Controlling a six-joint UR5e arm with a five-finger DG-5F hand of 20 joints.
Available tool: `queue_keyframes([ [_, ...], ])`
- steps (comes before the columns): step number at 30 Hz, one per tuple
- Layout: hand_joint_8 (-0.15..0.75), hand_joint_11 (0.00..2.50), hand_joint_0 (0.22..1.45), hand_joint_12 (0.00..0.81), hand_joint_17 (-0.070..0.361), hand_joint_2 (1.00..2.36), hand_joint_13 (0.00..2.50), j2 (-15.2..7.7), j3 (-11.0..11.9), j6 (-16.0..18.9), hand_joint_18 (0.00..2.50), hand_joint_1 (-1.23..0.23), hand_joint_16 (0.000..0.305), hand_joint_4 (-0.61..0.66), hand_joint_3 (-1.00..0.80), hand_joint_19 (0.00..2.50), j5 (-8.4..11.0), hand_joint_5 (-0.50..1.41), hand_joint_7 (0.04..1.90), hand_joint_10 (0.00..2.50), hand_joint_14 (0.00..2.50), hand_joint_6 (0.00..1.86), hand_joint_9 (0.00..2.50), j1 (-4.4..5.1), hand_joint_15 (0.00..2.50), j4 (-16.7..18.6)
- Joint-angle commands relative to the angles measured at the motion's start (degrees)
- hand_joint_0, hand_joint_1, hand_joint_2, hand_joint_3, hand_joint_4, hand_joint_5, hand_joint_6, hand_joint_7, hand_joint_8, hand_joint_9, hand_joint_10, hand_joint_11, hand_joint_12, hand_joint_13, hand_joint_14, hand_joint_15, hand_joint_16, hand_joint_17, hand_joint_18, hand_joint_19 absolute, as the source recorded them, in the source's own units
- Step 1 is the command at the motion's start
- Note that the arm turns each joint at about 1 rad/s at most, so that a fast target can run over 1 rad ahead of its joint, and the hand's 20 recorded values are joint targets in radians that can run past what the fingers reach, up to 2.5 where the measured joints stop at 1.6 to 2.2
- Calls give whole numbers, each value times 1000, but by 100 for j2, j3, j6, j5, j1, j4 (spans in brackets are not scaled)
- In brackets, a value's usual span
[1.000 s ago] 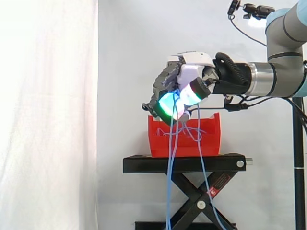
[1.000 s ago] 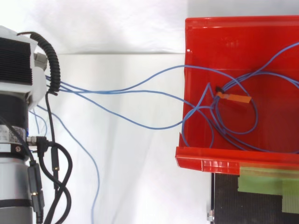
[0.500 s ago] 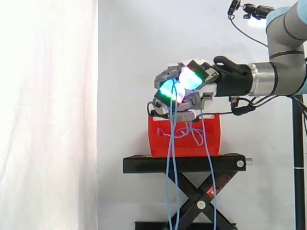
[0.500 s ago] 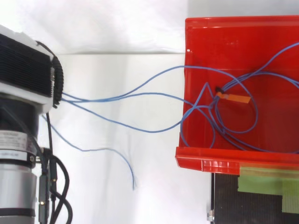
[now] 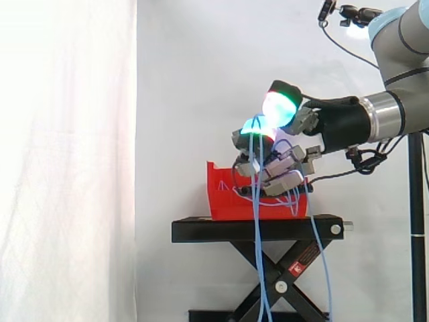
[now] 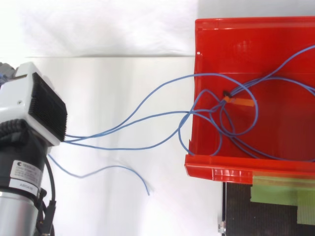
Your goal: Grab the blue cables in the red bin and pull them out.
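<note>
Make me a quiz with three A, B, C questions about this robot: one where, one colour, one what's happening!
1. Where is the red bin? A on a black stand, B on the floor, C on a chair.
2. What colour are the cables? A yellow, B pink, C blue.
3. The cables are: A all out, B partly in the bin, C cut up.
Answers: A, the stand is under it; C, plainly blue; B, loops lie in the bin, the rest runs to the robot hand.
</note>
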Motion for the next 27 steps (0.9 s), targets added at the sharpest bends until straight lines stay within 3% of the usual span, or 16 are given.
queue_keyframes([
  [1, 264, 835, 801, 302, 99, 1000, 1033, -4, -1, 504, 1052, -809, 44, 0, -1000, 1281, -19, 904, 792, 20, 1902, 296, 927, 5, 1200, -7],
  [12, 262, 826, 786, 305, 100, 1000, 1037, -4, -1, 319, 1043, -799, 45, -4, -1000, 1268, -28, 904, 786, 23, 1853, 285, 927, -3, 1197, 81],
  [19, 267, 823, 776, 308, 103, 1000, 1044, -4, -1, -314, 1032, -783, 46, 2, -1000, 1256, -239, 884, 783, 23, 1742, 275, 920, -39, 1249, 99],
  [27, 277, 825, 714, 331, 115, 1000, 1067, -4, -1, -375, 1037, -750, 51, 22, -1000, 1214, -291, 814, 720, 21, 1633, 287, 907, -56, 1219, 99],
])
